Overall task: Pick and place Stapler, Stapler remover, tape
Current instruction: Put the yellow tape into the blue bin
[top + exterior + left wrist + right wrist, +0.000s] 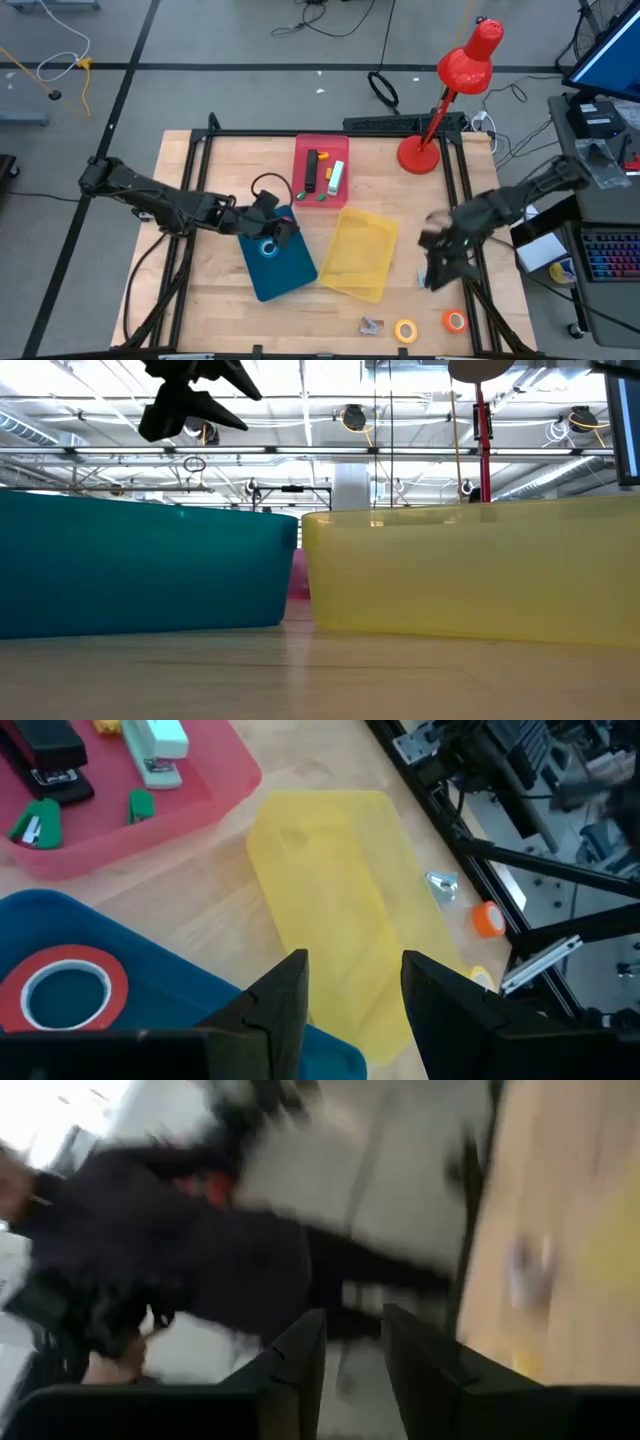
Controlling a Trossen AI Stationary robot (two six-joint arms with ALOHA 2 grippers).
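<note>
Inside the blue tray (283,268) lie 1 red and 1 blue tape roll (64,986); 1 orange and 1 yellow roll sit outside. Both grippers, left (348,992) and right (353,1342), gape empty.

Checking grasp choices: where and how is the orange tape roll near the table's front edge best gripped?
The orange roll lies flat, hole upward, apart from the yellow roll. Probably best to come straight down, one finger in the hole, one outside, pinching the ring wall. The right gripper, open, is nearest.

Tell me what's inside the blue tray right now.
One red-orange tape roll lies flat in the blue tray. The left hand, open, hovers over it and hides part of the floor, but a blue tape roll is also seen there.
</note>
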